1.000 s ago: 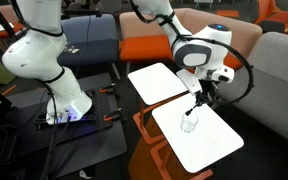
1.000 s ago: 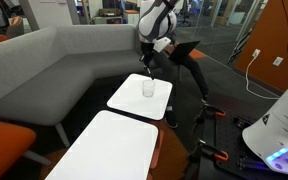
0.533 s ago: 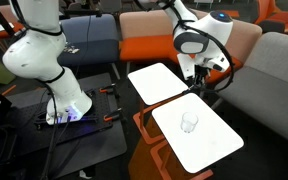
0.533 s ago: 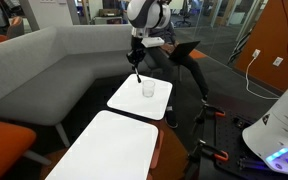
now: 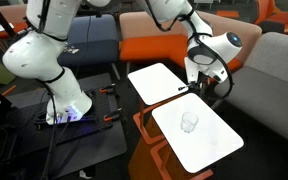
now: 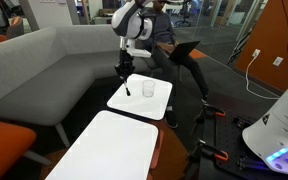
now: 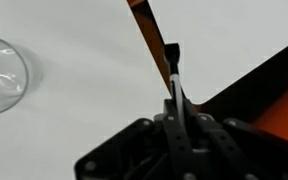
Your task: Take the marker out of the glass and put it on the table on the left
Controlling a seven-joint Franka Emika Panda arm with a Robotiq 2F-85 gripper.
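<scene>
In an exterior view, the gripper (image 5: pixel 195 82), jaws narrow and clamped on the marker (image 5: pixel 184 91), hangs at 12 o'clock of the glass (image 5: pixel 189 122). The table (image 5: pixel 152 82) lies at 10 o'clock.

In an exterior view, the marker (image 6: pixel 127 88) hangs clear, at the glass's (image 6: pixel 149 88) 9 o'clock.

Wrist view: 1 orange frame bar (image 7: pixel 142 20) runs under the tip. Cross it fully, descend low, then release.

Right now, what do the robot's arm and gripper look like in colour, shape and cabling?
The glossy white arm has rounded segments with dark bands at the joints. A black cable loops beside its wrist. The matte black gripper has narrow fingers. No markings are legible.
</scene>
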